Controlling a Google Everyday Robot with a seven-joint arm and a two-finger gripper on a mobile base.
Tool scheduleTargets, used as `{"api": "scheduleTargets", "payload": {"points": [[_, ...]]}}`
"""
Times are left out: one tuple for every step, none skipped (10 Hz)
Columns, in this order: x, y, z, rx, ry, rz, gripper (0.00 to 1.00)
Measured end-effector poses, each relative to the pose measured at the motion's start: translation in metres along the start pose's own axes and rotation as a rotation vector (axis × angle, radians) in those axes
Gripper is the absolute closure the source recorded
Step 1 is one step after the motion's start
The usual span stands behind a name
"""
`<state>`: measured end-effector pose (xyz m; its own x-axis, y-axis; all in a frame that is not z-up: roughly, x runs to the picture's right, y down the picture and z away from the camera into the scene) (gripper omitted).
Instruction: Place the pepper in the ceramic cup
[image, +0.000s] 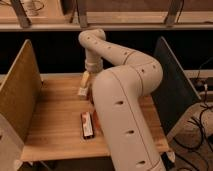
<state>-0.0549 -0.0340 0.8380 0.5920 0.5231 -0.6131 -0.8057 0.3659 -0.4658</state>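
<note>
My gripper (92, 76) hangs down from the wrist over the back middle of the wooden table (55, 115). It is right beside the white bottle (84, 85). My cream arm fills the middle and right of the camera view and covers much of the table. A small dark red bit (92, 98) shows just below the gripper at the arm's edge; it may be the pepper, I cannot tell. The ceramic cup is hidden or out of view.
A flat dark-and-white bar (87, 125) lies on the table near the front. A thin orange-red sliver of the bowl (95, 120) shows beside the arm. Upright panels stand at the left (17, 85) and right (172, 85) of the table.
</note>
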Motion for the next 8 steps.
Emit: {"api": "scheduleTargets", "payload": {"points": [[0.001,-0.001,0.000,0.000,-0.001,0.002,0.20],[0.000,0.000,0.000,0.001,-0.001,-0.001,0.20],[-0.002,0.000,0.000,0.006,-0.005,-0.007,0.20],[-0.005,0.000,0.001,0.021,-0.018,-0.036,0.20],[-0.011,0.006,0.006,0.034,-0.024,-0.068,0.20],[-0.014,0.013,0.010,0.044,-0.024,-0.093,0.20],[-0.013,0.013,0.012,0.057,-0.020,-0.101,0.20],[-0.011,0.013,0.015,0.062,-0.016,-0.100,0.20]]}}
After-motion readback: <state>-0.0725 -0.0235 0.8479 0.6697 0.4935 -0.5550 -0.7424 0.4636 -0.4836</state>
